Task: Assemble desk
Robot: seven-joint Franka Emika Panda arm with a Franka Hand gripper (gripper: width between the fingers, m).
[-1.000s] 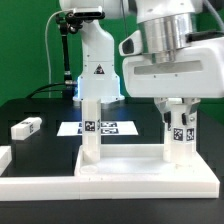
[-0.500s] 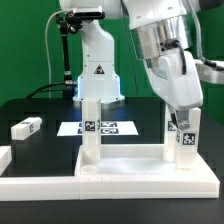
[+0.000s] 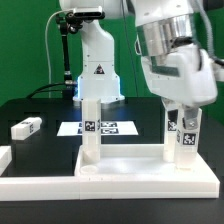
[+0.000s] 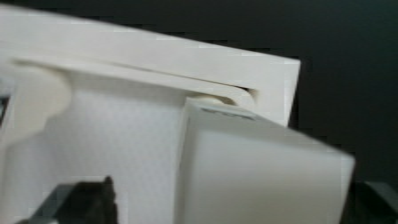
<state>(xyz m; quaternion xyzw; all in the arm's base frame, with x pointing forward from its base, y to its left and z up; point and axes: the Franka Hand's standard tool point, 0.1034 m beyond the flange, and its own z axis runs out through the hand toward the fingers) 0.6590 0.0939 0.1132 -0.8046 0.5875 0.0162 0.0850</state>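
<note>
The white desk top (image 3: pixel 130 172) lies flat at the front of the table. Three white legs stand upright on it: one at the exterior view's left (image 3: pixel 91 125) and two at its right (image 3: pixel 183 148). My gripper (image 3: pixel 181 122) comes down from above and is open around one right leg near its top. In the wrist view the leg (image 4: pixel 267 160) fills the space between my dark fingers (image 4: pixel 86 200), with the gripper (image 4: pixel 222 205) over the desk top (image 4: pixel 143 70). A fourth leg (image 3: pixel 25 127) lies loose on the black table at the left.
The marker board (image 3: pixel 105 127) lies flat behind the desk top. A white border bar (image 3: pixel 4 157) shows at the left edge. The arm's white base (image 3: pixel 97 70) stands at the back.
My wrist has turned around one right leg while staying at it; the hand swung from square-on to tilted and partly back. The legs and desk top stay in place.
</note>
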